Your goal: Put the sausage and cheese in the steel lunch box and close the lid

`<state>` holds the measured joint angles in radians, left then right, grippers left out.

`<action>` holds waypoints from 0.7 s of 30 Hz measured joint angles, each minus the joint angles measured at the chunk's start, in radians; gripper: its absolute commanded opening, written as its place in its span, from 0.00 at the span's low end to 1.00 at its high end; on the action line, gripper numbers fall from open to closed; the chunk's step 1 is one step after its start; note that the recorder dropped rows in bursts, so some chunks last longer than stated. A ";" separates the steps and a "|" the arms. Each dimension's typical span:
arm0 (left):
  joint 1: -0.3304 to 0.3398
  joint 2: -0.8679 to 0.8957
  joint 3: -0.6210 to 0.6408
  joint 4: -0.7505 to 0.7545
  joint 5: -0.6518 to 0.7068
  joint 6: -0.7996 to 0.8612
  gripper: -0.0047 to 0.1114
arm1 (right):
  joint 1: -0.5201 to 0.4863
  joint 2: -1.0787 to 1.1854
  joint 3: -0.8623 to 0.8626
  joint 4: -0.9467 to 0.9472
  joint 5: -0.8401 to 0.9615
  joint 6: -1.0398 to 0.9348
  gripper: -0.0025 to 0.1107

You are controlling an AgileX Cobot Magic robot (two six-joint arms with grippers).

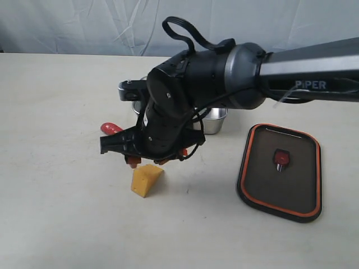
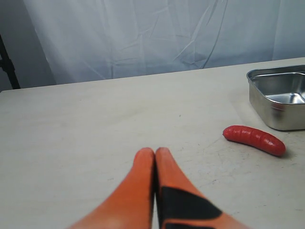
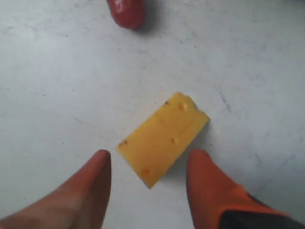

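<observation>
The yellow wedge of cheese lies on the table, and my right gripper hovers just above it. In the right wrist view that gripper is open, with the near corner of the cheese between its orange fingertips and neither tip touching it. The red sausage lies a little beyond the cheese, to the left of the steel lunch box, which the right arm mostly hides. The dark lid rests flat on the table at the right, orange rim up. My left gripper is shut and empty, away from the sausage and the lunch box.
The right arm reaches across the middle of the table and covers most of the lunch box in the exterior view. A pale cloth backdrop hangs behind the table.
</observation>
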<state>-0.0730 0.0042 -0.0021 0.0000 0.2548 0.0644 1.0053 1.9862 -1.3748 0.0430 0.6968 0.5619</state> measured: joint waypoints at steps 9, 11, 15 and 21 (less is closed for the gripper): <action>0.000 0.000 0.000 0.000 0.000 0.000 0.04 | 0.004 0.037 0.000 0.101 -0.017 0.022 0.38; -0.004 0.000 0.000 0.000 0.000 0.000 0.04 | 0.004 0.037 0.000 0.103 -0.022 -0.038 0.38; -0.029 0.000 0.000 0.000 -0.001 0.000 0.04 | 0.004 0.037 0.000 0.105 -0.003 -0.097 0.38; -0.036 0.000 0.000 0.000 -0.001 0.000 0.04 | 0.004 0.037 0.000 0.099 -0.028 -0.175 0.38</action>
<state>-0.1091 0.0042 -0.0021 0.0000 0.2542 0.0644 1.0093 2.0229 -1.3748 0.1423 0.6691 0.3868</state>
